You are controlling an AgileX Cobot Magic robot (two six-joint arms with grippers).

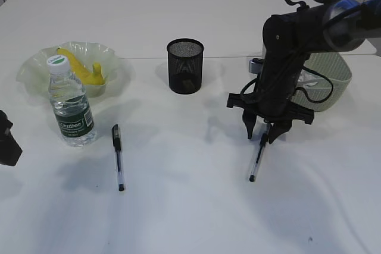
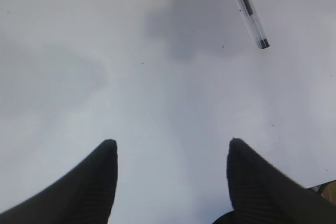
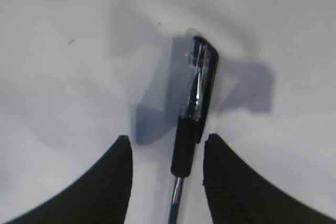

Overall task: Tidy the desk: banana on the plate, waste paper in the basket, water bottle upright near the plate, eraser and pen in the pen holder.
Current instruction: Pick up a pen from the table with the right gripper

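From my station, the left gripper [image 2: 169, 150] sits at the far left edge of the white counter [image 1: 190, 218], its jaws spread wide with nothing between them, only bare surface below. Next, the banana [image 1: 83, 66] lies in the translucent plate [image 1: 30, 69]; just in front stands the water bottle [image 1: 70, 102] upright, its green label lettering too small for me to read. A first pen [image 1: 118, 157] lies flat on the counter to the bottle's right. The mesh pen holder [image 1: 185, 65] stands mid-counter. The right gripper [image 3: 168, 153] is lowered over a second pen [image 3: 197, 90], jaws partly open and straddling its cap end; contact I cannot confirm. The basket [image 1: 333, 78] sits behind that arm.
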